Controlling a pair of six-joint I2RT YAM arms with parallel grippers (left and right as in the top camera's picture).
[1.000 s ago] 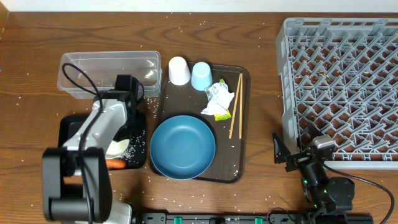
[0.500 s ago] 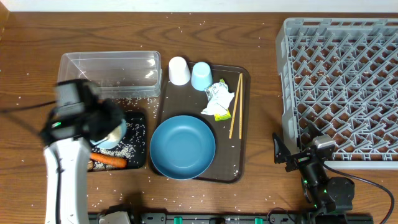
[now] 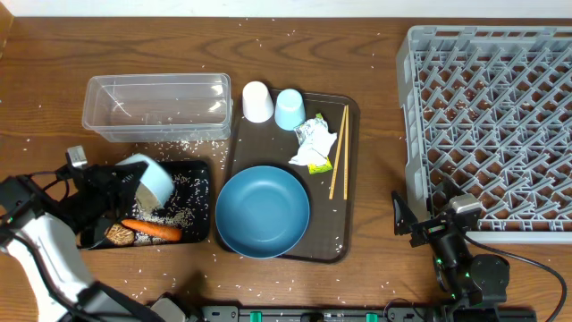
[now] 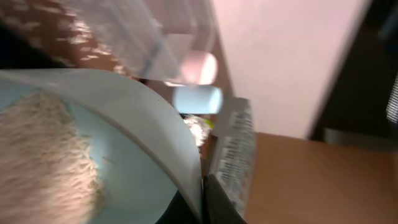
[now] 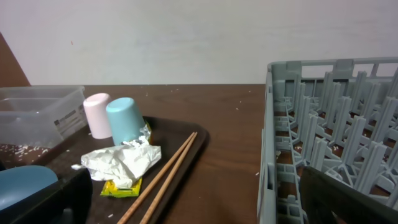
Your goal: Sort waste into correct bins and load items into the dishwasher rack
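Note:
My left gripper (image 3: 125,182) is shut on the rim of the light-blue bowl (image 3: 150,182) and holds it tipped on its side over the black tray (image 3: 204,168). In the left wrist view the jaws (image 4: 202,199) pinch the bowl's rim (image 4: 155,124), and rice (image 4: 43,155) clings inside. Loose rice (image 3: 179,213), an orange carrot (image 3: 152,230) and a brown lump (image 3: 118,234) lie in the black tray. The clear tub (image 3: 156,107) stands behind it. My right gripper (image 3: 420,220) is open and empty beside the grey rack (image 3: 492,116), with nothing between its jaws (image 5: 199,208).
A brown serving tray (image 3: 349,224) holds the blue plate (image 3: 262,212), white cup (image 3: 257,101), light-blue cup (image 3: 290,109), crumpled wrapper (image 3: 313,141) and chopsticks (image 3: 339,152). Rice grains are scattered over the wooden table. The rack's wall (image 5: 273,143) is close on my right gripper's right.
My left arm has risen and tilted above the black tray, with the bowl in it and tipped onto its side. The carrot and brown lump now show. The right arm has not moved.

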